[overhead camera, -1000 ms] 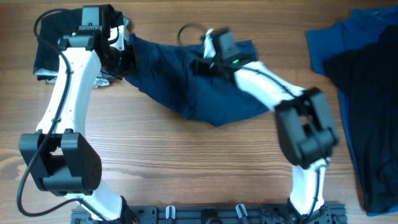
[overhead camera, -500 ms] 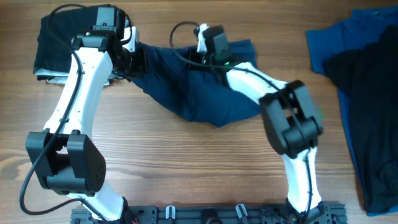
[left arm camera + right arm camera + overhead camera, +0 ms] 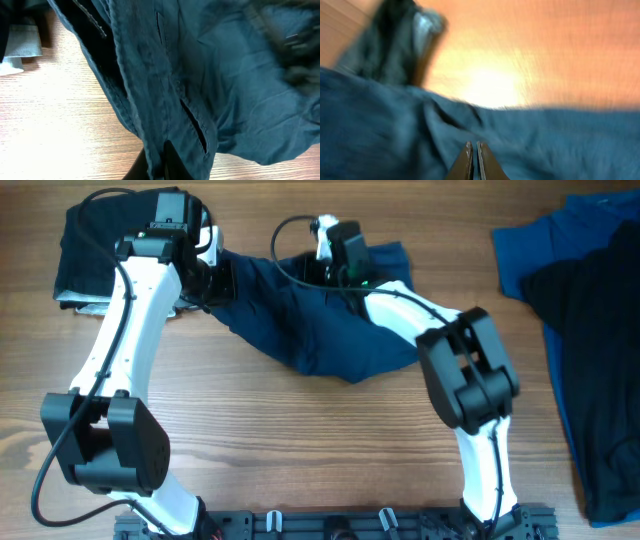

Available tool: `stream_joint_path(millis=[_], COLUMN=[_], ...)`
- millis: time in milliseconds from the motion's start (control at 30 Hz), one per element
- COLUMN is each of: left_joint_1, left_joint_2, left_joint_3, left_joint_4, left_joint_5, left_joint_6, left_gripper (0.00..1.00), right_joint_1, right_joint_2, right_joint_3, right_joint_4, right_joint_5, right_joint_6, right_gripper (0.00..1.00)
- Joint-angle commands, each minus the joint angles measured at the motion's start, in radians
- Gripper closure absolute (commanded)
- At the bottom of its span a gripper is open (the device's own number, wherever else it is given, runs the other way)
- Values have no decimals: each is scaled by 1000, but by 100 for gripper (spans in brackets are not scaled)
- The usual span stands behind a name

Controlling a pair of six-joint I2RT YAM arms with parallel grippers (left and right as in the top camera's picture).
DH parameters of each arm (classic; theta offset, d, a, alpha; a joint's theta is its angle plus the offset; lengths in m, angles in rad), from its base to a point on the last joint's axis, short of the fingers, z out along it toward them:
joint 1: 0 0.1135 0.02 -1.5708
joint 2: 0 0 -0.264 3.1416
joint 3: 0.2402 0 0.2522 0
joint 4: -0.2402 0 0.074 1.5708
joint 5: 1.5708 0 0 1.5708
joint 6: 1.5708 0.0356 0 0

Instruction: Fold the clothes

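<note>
The left pincer (image 3: pixel 156 161) is closed tight on a seamed edge of the navy shorts (image 3: pixel 320 330). The right pincer (image 3: pixel 473 149) is also closed, its tips pressed together on nothing, over the shorts, though that view is blurred. The shorts hang from the left pincer only at the back middle of the wooden table (image 3: pixel 300 440), with the lower part sagging onto the wood. A dark pile (image 3: pixel 85 255) of cloth lies at the back left, just beside the left pincer. A blue garment (image 3: pixel 530 250) and a black garment (image 3: pixel 600 320) lie overlapping at the right edge.
</note>
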Motion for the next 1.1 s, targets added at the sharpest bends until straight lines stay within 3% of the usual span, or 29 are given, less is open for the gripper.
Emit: stream_joint_path(millis=[0, 233, 500, 733, 833, 967, 1067], left_joint_1=[-7, -8, -10, -10, -10, -9, -10], left_joint_2=[-41, -41, -41, -41, -41, -41, -41], left_joint_3=[22, 22, 22, 22, 22, 22, 22], left_joint_4=[0, 0, 0, 4, 4, 4, 4], left_joint_5=[1, 1, 1, -2, -15, -37, -36], left_joint_6=[20, 20, 20, 24, 32, 39, 39], left_gripper=[95, 95, 96, 96, 96, 96, 96], right_joint_1=[9, 29, 74, 52, 28, 6, 10], right_joint_2=[-42, 56, 224, 134, -23, -263, -337], right_joint_3=[8, 8, 8, 8, 8, 8, 8], right_joint_4=[8, 42, 279, 338, 188, -318, -660], right_joint_5=[1, 44, 77, 58, 51, 52, 46], right_joint_6=[-29, -16, 12, -28, -82, -139, -139], right_gripper=[96, 95, 96, 96, 95, 90, 96])
